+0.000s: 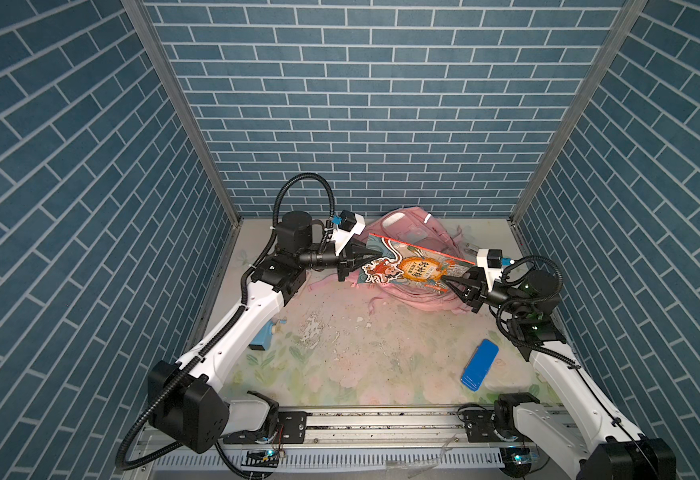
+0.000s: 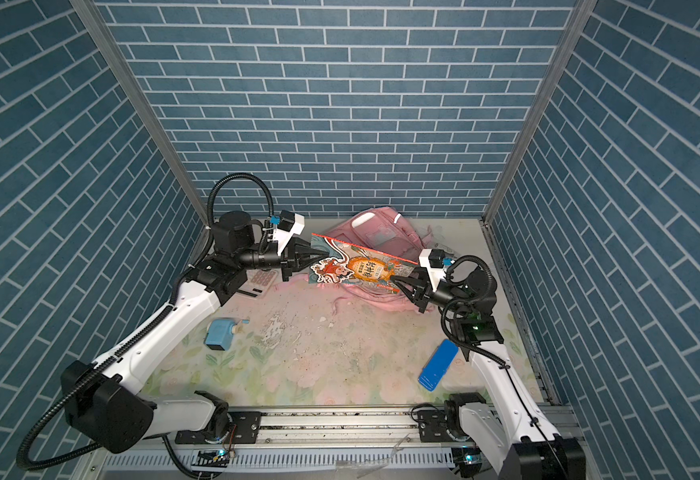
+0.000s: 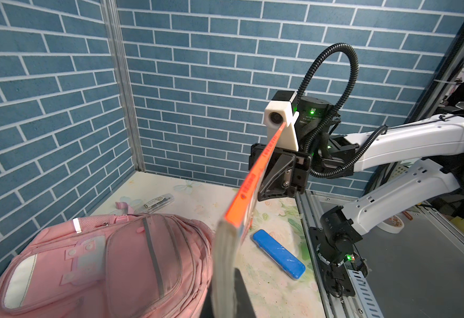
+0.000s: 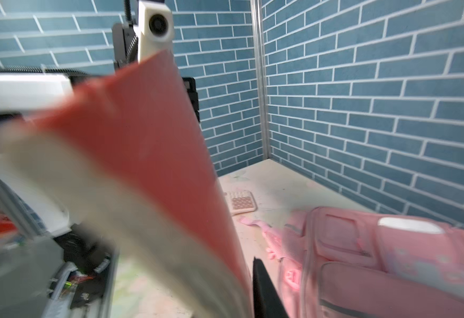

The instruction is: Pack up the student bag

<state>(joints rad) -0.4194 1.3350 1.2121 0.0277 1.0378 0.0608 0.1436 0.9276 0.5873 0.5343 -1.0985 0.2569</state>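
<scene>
The student bag [image 1: 406, 224] [image 2: 377, 228], a large pink backpack, lies at the back of the table. A picture book [image 1: 414, 266] [image 2: 360, 266] with an orange spine hangs above it, held on edge between both arms. My left gripper [image 1: 377, 252] [image 2: 326, 252] is shut on the book's left edge. My right gripper [image 1: 443, 277] [image 2: 394, 278] is closing on its right edge. In the left wrist view the book [image 3: 250, 181] runs out from my left gripper [image 3: 225, 297], with the bag [image 3: 87, 261] beside it. The right wrist view shows the blurred book [image 4: 148, 165] filling my right gripper [image 4: 250, 289], next to the bag [image 4: 390, 261].
A blue pencil case [image 1: 480, 365] [image 2: 438, 365] [image 3: 279, 254] lies at the front right. A light blue boxy item [image 2: 219, 332] sits at the left by the left arm. A pink calculator [image 2: 261, 282] [image 4: 240, 202] lies back left. A clear tube [image 3: 157, 202] lies to the right of the bag.
</scene>
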